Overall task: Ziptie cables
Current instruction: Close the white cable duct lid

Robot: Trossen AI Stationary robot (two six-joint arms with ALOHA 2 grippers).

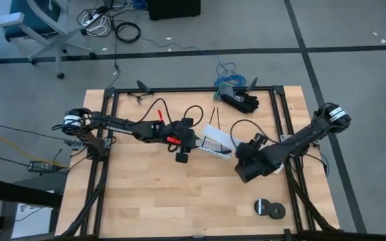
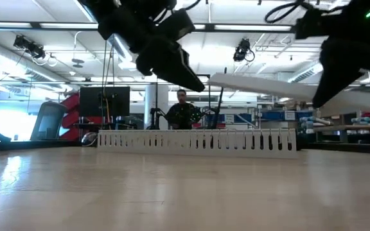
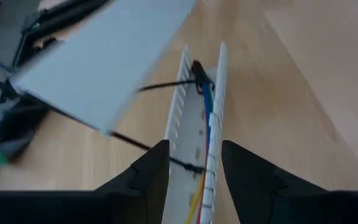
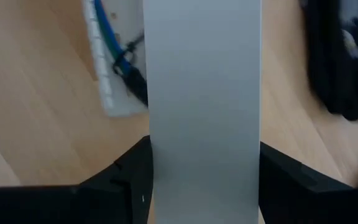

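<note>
The white slotted channel lies flat on the wooden table near its middle. The cables, blue, yellow and red, run inside it to a small dark end. Thin black zipties cross the channel. My left gripper is open; the channel's near end shows between its fingers, and the low view shows it above the channel. My right gripper is shut on a flat white cover strip, which it holds above the channel. My right gripper pinches the cover strip across its width, one finger on each long edge. The fingers slant down from the table's right side and point along the strip. The strip is lifted clear, nearly level, and reaches out over the channel.
A black glove-like heap lies at the table's far right. Two dark rolls sit near the front right. The table frame's black rails run along both sides. A person stands beyond the table.
</note>
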